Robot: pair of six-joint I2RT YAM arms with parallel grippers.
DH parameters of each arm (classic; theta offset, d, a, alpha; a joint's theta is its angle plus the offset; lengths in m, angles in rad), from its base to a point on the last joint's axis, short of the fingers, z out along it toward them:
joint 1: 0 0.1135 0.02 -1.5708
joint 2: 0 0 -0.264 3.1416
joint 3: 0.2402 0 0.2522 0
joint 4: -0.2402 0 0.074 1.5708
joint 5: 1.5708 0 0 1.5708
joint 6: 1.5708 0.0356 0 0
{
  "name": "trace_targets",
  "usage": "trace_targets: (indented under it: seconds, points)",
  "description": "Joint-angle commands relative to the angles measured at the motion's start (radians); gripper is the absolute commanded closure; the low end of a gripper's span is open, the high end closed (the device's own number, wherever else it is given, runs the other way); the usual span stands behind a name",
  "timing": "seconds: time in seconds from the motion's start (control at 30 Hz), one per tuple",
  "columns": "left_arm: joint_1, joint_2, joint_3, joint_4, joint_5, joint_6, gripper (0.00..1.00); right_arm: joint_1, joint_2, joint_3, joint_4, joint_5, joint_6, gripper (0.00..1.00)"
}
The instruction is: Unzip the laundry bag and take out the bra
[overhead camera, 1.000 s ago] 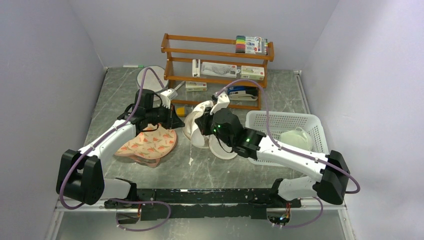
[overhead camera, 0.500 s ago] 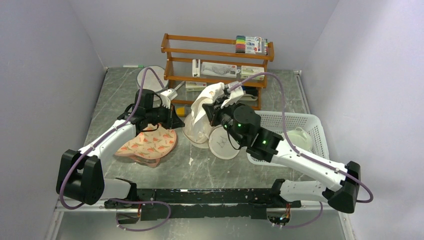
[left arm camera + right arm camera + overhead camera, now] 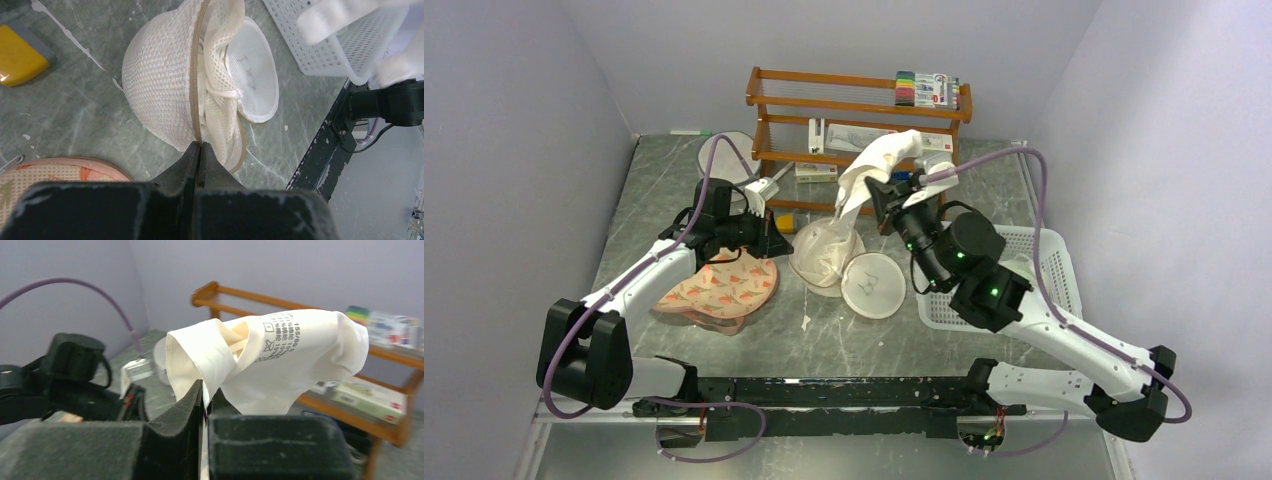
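The laundry bag lies open mid-table: its cream mesh domed half (image 3: 822, 258) and its flat disc (image 3: 874, 286) with a small dark mark. My left gripper (image 3: 778, 242) is shut on the bag's brown zip edge (image 3: 198, 100) at the dome's left rim; in the left wrist view its tips (image 3: 200, 148) pinch that edge. My right gripper (image 3: 880, 196) is raised above the bag and shut on the white bra (image 3: 879, 160), which hangs in the air. In the right wrist view the bra (image 3: 280, 355) bunches above the closed jaws (image 3: 205, 396), printed label showing.
The peach carrot-print case (image 3: 724, 288) lies under my left arm. A white basket (image 3: 1052, 262) stands at the right, partly behind my right arm. A wooden rack (image 3: 854, 108) with boxes lines the back. A yellow block (image 3: 20, 60) lies left of the bag.
My right gripper has risen up and back, pulling the bra up out of the bag. The disc now lies flat and uncovered. My left gripper has held still.
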Motion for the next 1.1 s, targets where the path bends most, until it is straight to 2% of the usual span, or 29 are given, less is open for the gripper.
trace_targets:
  seconds: [0.0, 0.13, 0.27, 0.33, 0.5, 0.6, 0.77, 0.83, 0.9, 1.0, 1.07]
  points:
    - [-0.006, 0.001, 0.003, 0.014, 0.025, 0.008, 0.93, -0.003, -0.07, 0.036, -0.09, 0.171, -0.156, 1.0]
    - [-0.005, -0.005, 0.003, 0.009, 0.021, 0.008, 0.93, -0.003, -0.128, 0.014, -0.244, 0.252, -0.208, 1.0]
    - [-0.004, -0.01, 0.005, 0.009, 0.021, 0.006, 0.93, -0.004, -0.136, 0.008, -0.433, 0.384, -0.176, 1.0]
    - [-0.005, -0.01, 0.006, 0.007, 0.022, 0.005, 0.93, -0.004, -0.111, 0.007, -0.527, 0.464, -0.139, 1.0]
    - [-0.005, -0.012, 0.005, 0.008, 0.028, 0.002, 0.93, -0.003, -0.01, -0.031, -0.69, 0.797, -0.104, 1.0]
    - [-0.005, -0.015, 0.006, 0.01, 0.034, 0.002, 0.93, -0.004, 0.036, -0.069, -0.76, 0.869, -0.072, 1.0]
    - [-0.005, -0.02, 0.005, 0.008, 0.033, 0.002, 0.93, -0.005, -0.031, -0.204, -0.642, 0.834, -0.075, 1.0]
    - [-0.005, -0.022, 0.003, 0.009, 0.031, 0.002, 0.93, -0.02, -0.076, -0.214, -0.644, 0.809, 0.006, 1.0]
    - [-0.006, -0.022, 0.002, 0.009, 0.032, 0.001, 0.93, -0.028, -0.108, -0.226, -0.568, 0.816, -0.029, 1.0]
    - [-0.006, -0.018, 0.006, 0.01, 0.037, 0.0, 0.93, -0.041, -0.12, -0.183, -0.642, 0.825, 0.102, 1.0]
    - [-0.006, -0.017, 0.006, 0.01, 0.038, 0.0, 0.93, -0.059, -0.138, -0.2, -0.596, 0.827, 0.091, 1.0]
